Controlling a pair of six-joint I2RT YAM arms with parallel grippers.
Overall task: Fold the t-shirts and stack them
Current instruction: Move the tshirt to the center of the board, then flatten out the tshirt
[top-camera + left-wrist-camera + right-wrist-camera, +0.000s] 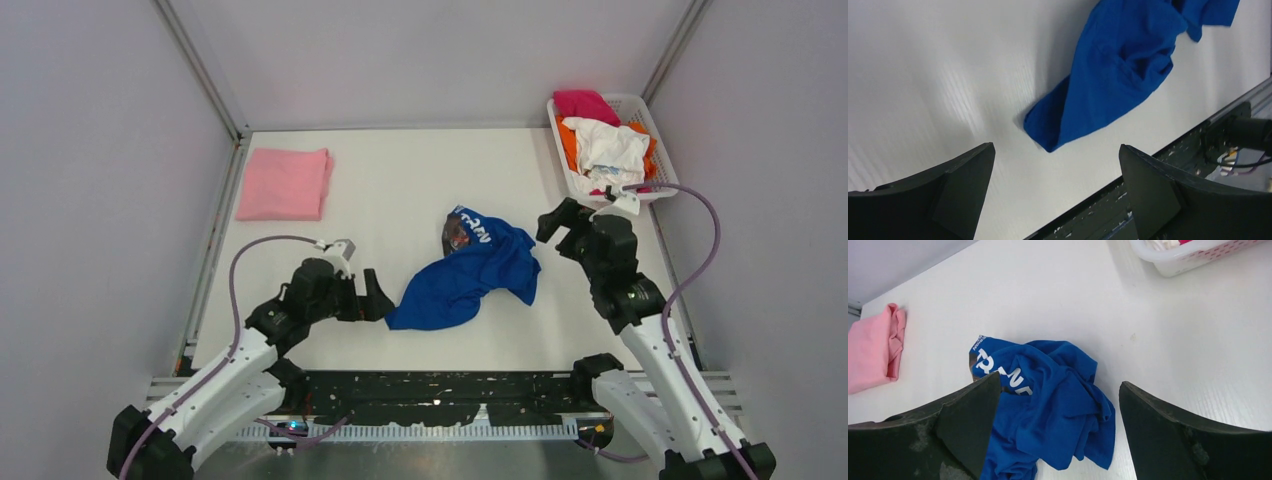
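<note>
So, you have one shirt done. The pink t-shirt lies folded flat at about 10 o'clock on the worktop, well apart from everything else. That is the start of your stack, and nothing sits on it yet.

The blue t-shirt looks like the next one. It lies in a crumpled heap near the middle of the worktop, a little toward 5 o'clock. It is twisted, and some white letters show at its 12 o'clock end. It is not spread out and not folded.

Your left tool sits at 9 o'clock from the blue t-shirt, just beside its low corner. Its fingers are spread wide and hold nothing. Your right tool sits at about 2 o'clock from that shirt, close by. It is spread wide too, with nothing in it.

More shirts wait in the basket at 2 o'clock on the worktop. A white t-shirt is on top, an orange t-shirt is under it, and a magenta t-shirt is at the far end.

I think you are near the start. You have one shirt folded, one to flatten and fold, and at least three more to take out.
</note>
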